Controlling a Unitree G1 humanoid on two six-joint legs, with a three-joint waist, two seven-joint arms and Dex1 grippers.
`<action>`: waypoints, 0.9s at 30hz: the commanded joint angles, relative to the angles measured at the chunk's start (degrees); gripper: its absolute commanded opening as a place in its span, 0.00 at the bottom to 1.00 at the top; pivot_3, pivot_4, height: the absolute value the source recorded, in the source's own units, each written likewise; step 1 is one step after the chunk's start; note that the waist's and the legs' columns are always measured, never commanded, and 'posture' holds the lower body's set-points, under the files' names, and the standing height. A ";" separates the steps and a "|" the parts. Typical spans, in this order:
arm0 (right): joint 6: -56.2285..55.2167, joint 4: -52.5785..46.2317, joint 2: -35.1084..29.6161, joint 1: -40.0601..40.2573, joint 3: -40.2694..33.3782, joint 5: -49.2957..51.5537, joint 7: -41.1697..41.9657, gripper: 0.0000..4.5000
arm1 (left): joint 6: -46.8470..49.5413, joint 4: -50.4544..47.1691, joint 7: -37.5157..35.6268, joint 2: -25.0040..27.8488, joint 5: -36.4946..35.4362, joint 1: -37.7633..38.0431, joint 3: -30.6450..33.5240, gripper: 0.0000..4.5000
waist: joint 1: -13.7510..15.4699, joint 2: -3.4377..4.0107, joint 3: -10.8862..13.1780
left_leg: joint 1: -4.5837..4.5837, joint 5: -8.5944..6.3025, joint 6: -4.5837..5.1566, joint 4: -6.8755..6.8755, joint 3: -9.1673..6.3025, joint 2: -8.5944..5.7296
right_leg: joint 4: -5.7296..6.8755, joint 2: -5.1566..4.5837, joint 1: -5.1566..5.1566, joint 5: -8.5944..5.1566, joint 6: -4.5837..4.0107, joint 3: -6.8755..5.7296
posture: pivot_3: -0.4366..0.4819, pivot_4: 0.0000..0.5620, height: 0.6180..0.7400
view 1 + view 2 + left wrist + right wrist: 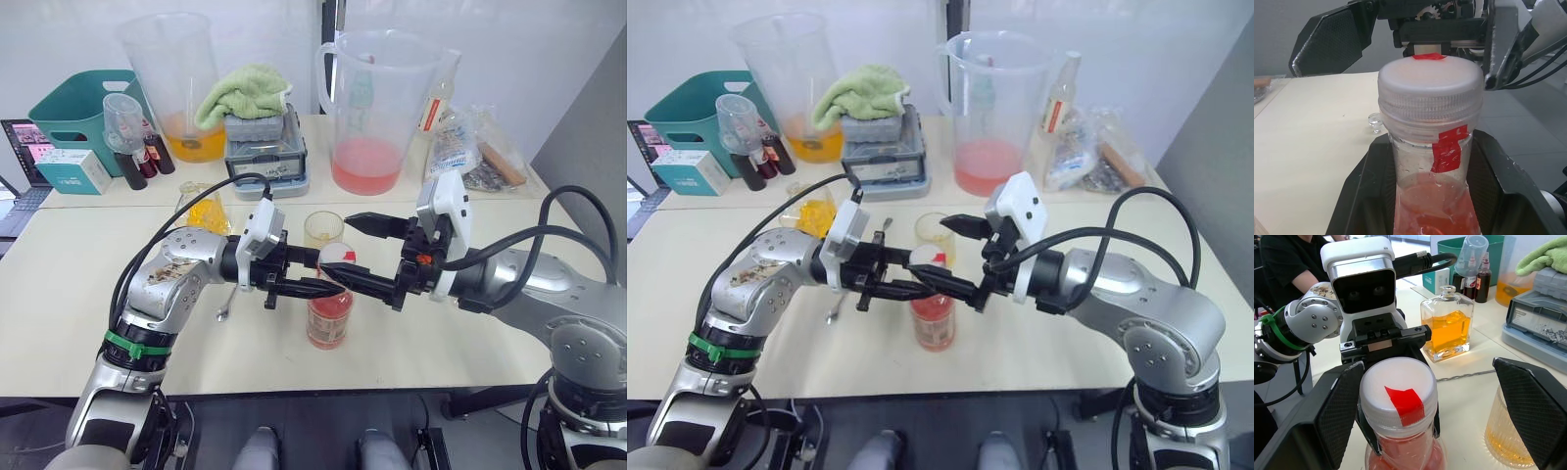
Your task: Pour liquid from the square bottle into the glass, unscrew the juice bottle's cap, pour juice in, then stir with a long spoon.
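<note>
The juice bottle [329, 315], slim clear plastic with pink-red juice, stands upright near the table's front middle. Its white cap [1399, 394] with a red mark sits on the neck. My left gripper [1430, 188] is shut on the neck just under the cap. My right gripper [340, 250] is open, with one finger on each side of the cap and a wide gap on one side. Just behind the bottle stands the glass [1508, 431] with yellow liquid in it. The square bottle [1447, 325] with orange liquid stands further left. The long spoon [227, 299] lies on the table under my left arm.
At the back stand a big pitcher with pink liquid [367, 108], a pitcher with orange liquid [176, 83], a grey box with a green towel [250, 93], a teal basket [83, 108], dark small bottles [147, 162] and plastic bags [470, 147]. A person in black [1288, 264] sits beyond the table.
</note>
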 commanded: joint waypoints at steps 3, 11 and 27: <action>-0.66 -1.74 -0.01 -0.43 -0.09 2.11 -1.72 0.67 | -0.92 -0.27 -0.31 -0.04 -0.11 -0.07 0.45 0.35 | -0.01 0.00 0.00 | 0.00 0.00 0.00 0.00 0.00 0.00 | 0.00 0.00 0.00 0.00 0.00 0.00 | 0.48 0.27 1.00; -2.70 -0.08 0.02 -2.37 1.94 0.84 0.61 0.36 | -0.83 -0.64 -0.15 0.34 -0.05 0.41 0.65 0.35 | -0.06 0.00 0.00 | 0.01 0.00 0.00 0.00 0.00 0.00 | 0.00 0.00 0.01 0.00 0.00 0.00 | 0.48 0.27 1.00; -27.64 52.08 2.43 -34.16 31.28 -15.56 67.78 0.36 | -1.45 -1.54 -1.87 1.41 0.98 0.77 -0.50 0.35 | -0.63 0.01 0.00 | 0.06 0.02 0.02 -0.08 0.04 0.00 | -0.09 0.00 0.01 0.00 0.01 0.00 | 0.48 0.27 1.00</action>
